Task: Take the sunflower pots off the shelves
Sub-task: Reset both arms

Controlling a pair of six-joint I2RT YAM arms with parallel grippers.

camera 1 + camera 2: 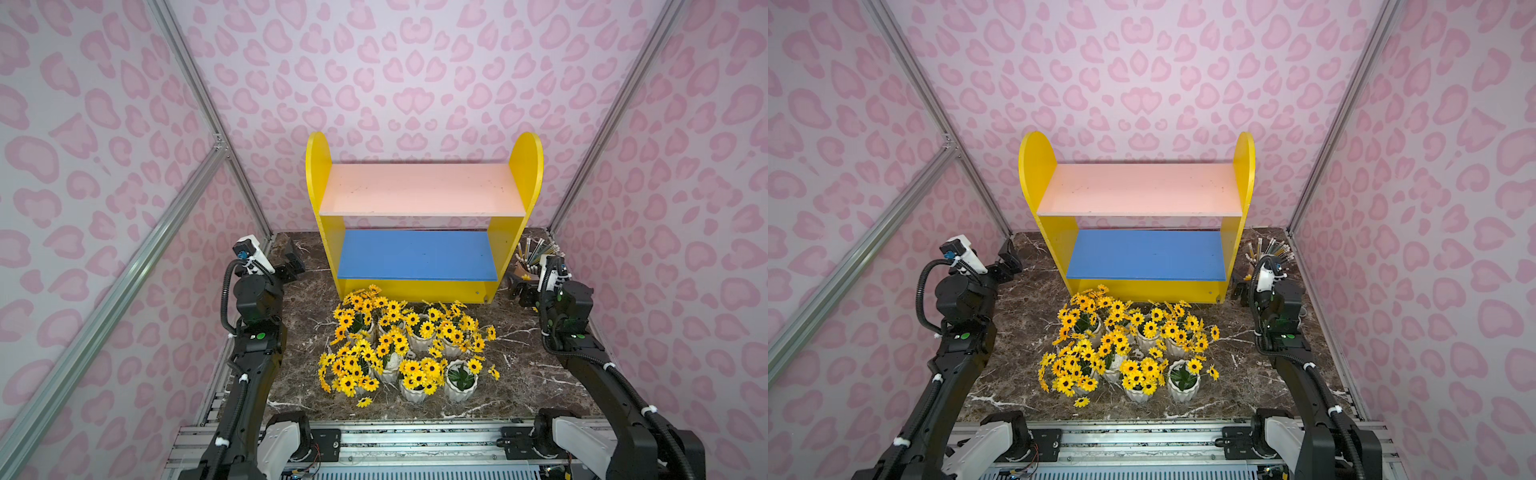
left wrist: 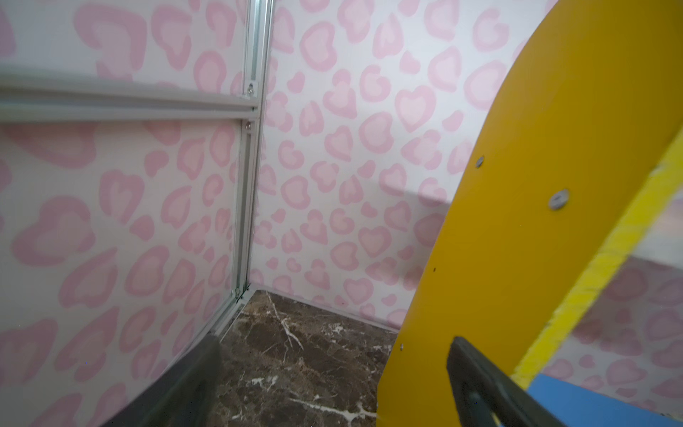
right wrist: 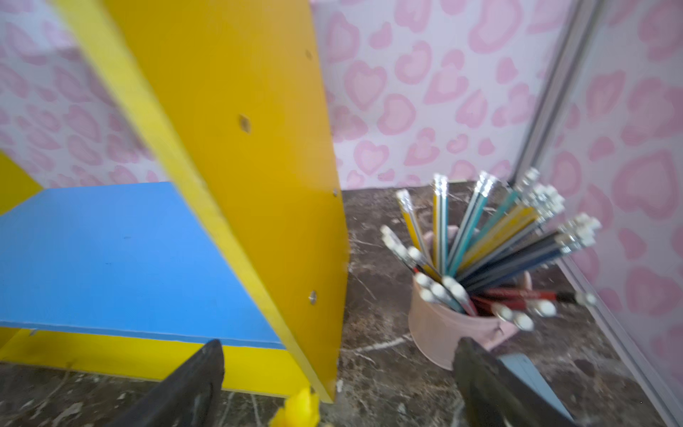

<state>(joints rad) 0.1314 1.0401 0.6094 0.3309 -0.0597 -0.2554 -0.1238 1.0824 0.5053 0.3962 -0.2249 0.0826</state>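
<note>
The sunflower pots (image 1: 409, 353) (image 1: 1129, 349) stand bunched together on the marble tabletop in front of the shelves (image 1: 424, 189) (image 1: 1138, 189). They are small white ribbed pots with yellow dark-centred flowers. The pink upper board and the blue lower board (image 1: 415, 255) are both bare. My left gripper (image 1: 293, 259) (image 2: 334, 342) hangs open beside the left yellow side panel (image 2: 517, 222), holding nothing. My right gripper (image 1: 521, 291) (image 3: 340, 345) is open and low by the right side panel (image 3: 258, 148), with nothing between its fingers.
A pink cup of pencils (image 3: 439, 332) (image 1: 525, 268) stands in the back right corner, close to my right gripper. One loose flower head (image 1: 364, 402) lies in front of the pots. Pink patterned walls with aluminium posts (image 2: 245, 185) close in three sides.
</note>
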